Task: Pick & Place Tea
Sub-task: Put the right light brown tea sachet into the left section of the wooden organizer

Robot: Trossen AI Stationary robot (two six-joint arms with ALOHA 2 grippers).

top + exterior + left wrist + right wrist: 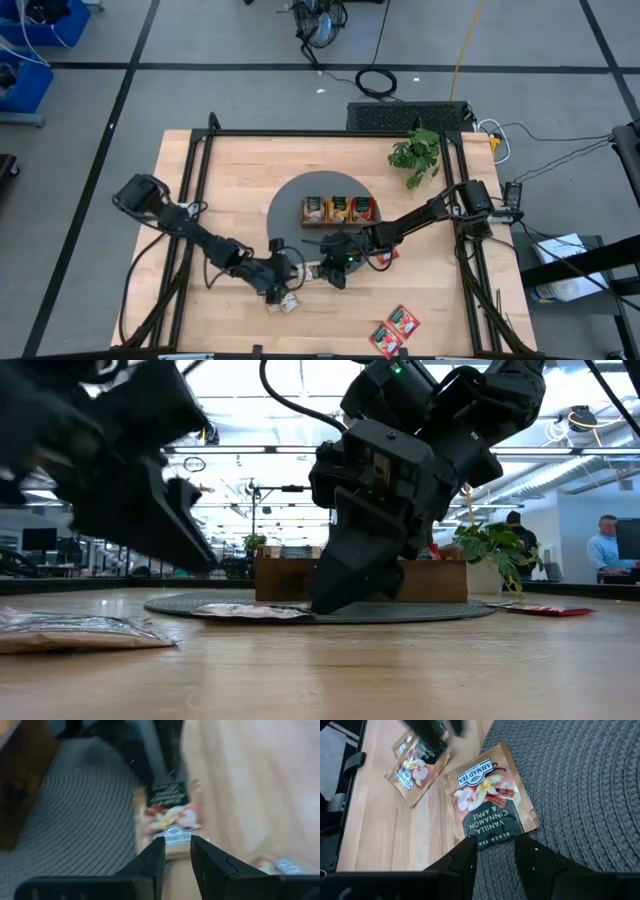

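A beige tea sachet (490, 795) is lying half on the round grey woven mat (580, 795), half on the wooden table (230, 190). The right gripper (495, 845) is hovering narrowly parted at its edge; the left gripper (175, 851) is narrowly parted near it. People are sitting at desks (610, 550) far right.

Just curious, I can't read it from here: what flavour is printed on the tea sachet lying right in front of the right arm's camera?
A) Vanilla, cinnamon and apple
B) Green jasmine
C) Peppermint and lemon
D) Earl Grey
A: in the right wrist view the beige sachet, partly on the grey woven mat, reads "Vanilla, Cinnamon & Apple" black tea.
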